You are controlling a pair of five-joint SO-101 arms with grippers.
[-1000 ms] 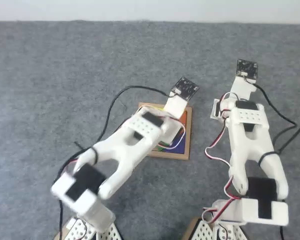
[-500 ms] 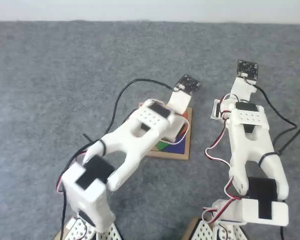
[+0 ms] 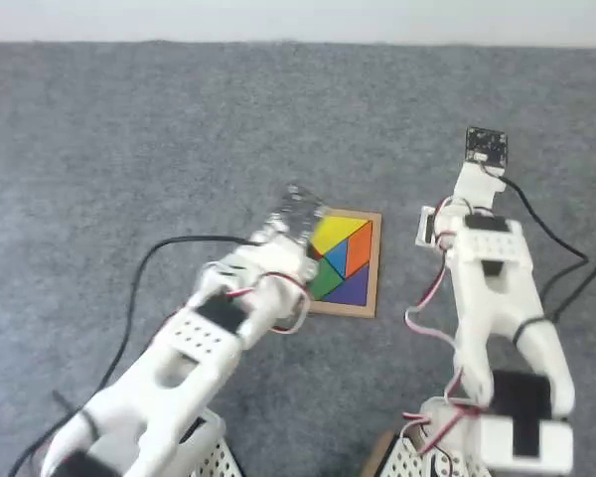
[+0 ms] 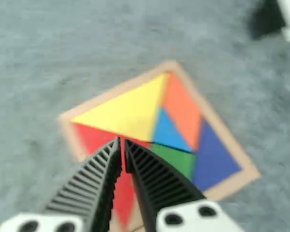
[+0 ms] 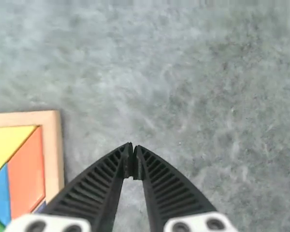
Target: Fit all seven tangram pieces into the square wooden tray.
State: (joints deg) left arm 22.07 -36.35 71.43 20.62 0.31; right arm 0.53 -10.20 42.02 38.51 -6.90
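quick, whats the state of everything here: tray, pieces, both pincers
wooden tray: flat on the carpet, holding the pieces
tangram pieces: lying flat inside the tray, edges meeting; six colours show, a seventh cannot be told
left pincer: shut, empty, above the red piece in the tray
right pincer: shut, empty, over the carpet beside the tray

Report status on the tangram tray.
Left gripper shut, empty, above the red piece. Right gripper shut, over carpet beside the tray. Tangram pieces seated inside; nothing blocking.
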